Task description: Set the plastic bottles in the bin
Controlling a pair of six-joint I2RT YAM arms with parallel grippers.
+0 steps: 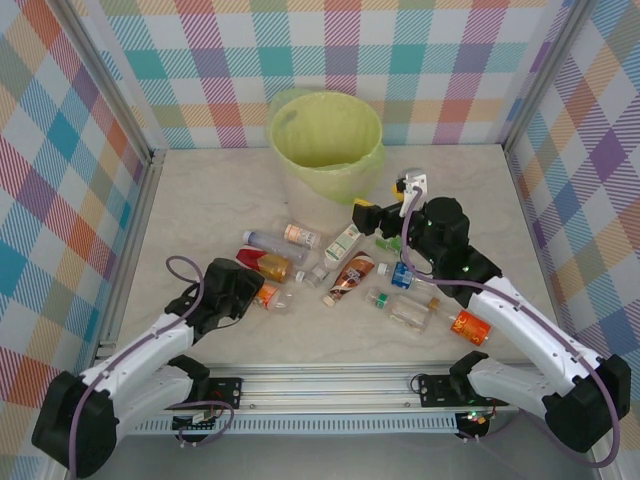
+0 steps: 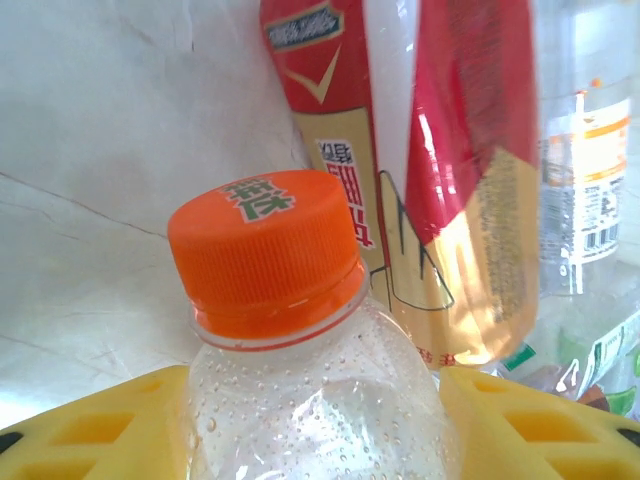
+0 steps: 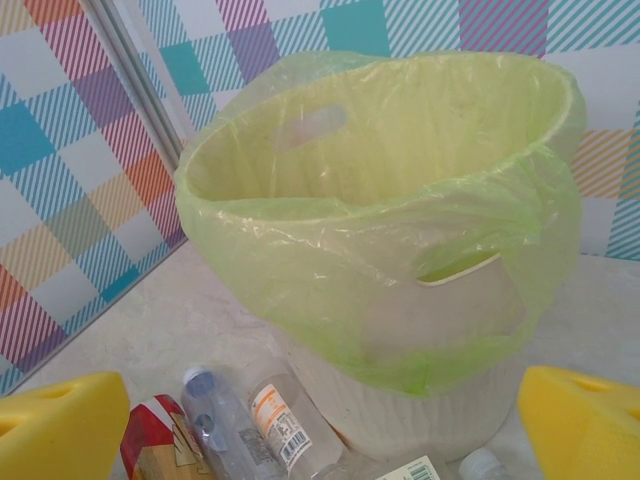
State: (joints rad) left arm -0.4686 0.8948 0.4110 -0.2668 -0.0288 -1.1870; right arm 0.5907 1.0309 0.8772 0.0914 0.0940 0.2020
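Our left end effector (image 2: 315, 425) is clenched on the shoulder of an orange-capped bottle (image 2: 265, 240), which lies on the tabletop (image 1: 200, 200) at the left of the other bottles (image 1: 345, 275) scattered before the bin (image 1: 330, 185). The right end effector (image 3: 322, 425) is spread and empty, facing the bin. We judge these bottles light, thin-walled and slick, so we would grip the stiffer neck or shoulder, gently.

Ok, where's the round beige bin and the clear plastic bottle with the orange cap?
round beige bin (image 3: 440, 425): right wrist view, bare lower wall.
clear orange-capped plastic bottle (image 2: 265, 245): left wrist view, side of its cap.
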